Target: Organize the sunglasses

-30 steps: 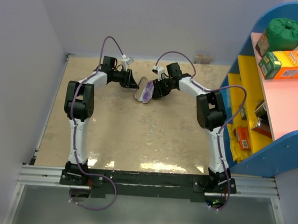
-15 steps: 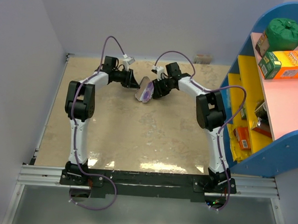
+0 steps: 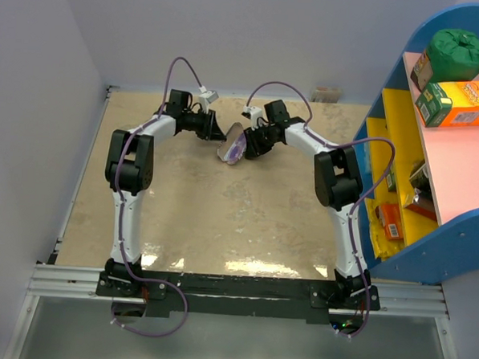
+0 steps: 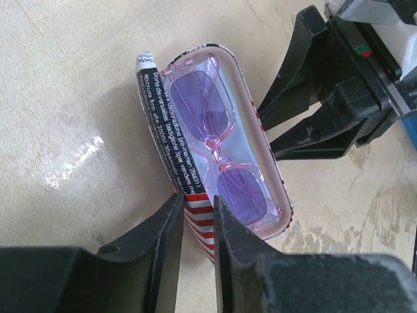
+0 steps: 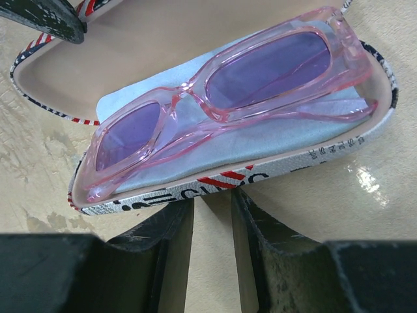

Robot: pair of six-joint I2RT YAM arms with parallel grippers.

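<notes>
The pink-purple sunglasses (image 4: 215, 147) lie folded inside the open flag-print case (image 4: 156, 130), on a light blue cloth (image 5: 260, 143). The sunglasses (image 5: 215, 91) fill the lower shell (image 5: 195, 189). In the top view the case (image 3: 231, 147) stands at the far middle of the table between both grippers. My left gripper (image 4: 195, 202) is shut on the striped edge of the case lid. My right gripper (image 5: 213, 199) has its fingertips against the outer rim of the lower shell. Its fingers are a little apart, with only table showing between them. It also shows in the left wrist view (image 4: 287, 130).
A blue and yellow shelf unit (image 3: 434, 149) stands at the right with a green bag (image 3: 455, 48), an orange box (image 3: 460, 104) and small items. Grey walls close the left and far sides. A small block (image 3: 327, 94) lies by the far wall.
Both grippers and the case have stayed almost in place; the case stays open with the sunglasses in it.
</notes>
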